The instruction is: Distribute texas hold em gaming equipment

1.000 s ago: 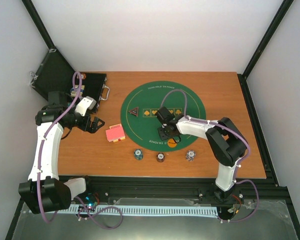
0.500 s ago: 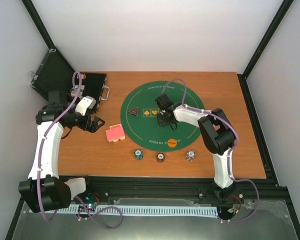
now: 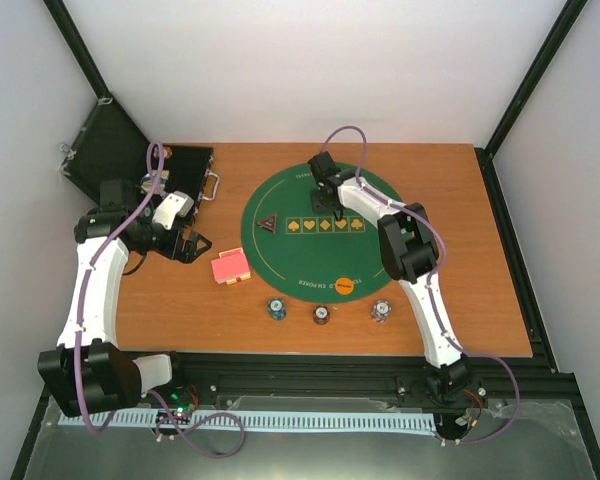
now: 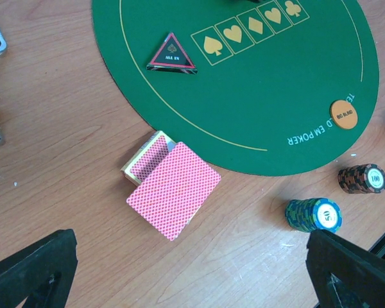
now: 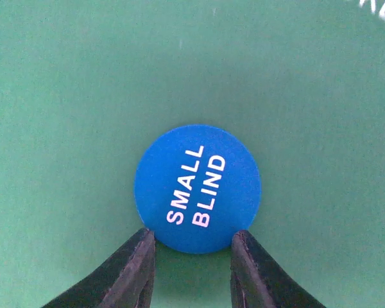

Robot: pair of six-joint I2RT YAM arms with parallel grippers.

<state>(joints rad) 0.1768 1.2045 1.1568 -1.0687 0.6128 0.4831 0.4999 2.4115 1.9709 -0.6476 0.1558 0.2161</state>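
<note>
Right gripper (image 5: 192, 239) half-open, holding blue small-blind button (image 5: 197, 186) near green mat (image 5: 51, 96) far edge: let go, lift straight up, don't nudge it.

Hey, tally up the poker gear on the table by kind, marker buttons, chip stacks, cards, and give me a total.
Marker buttons: 3 (blue SMALL BLIND button, orange BIG BLIND button, triangular ALL IN button)
Chip stacks: 3 (teal stack, dark red stack, grey stack)
Red-backed card heap: 1
Total: 7
</note>
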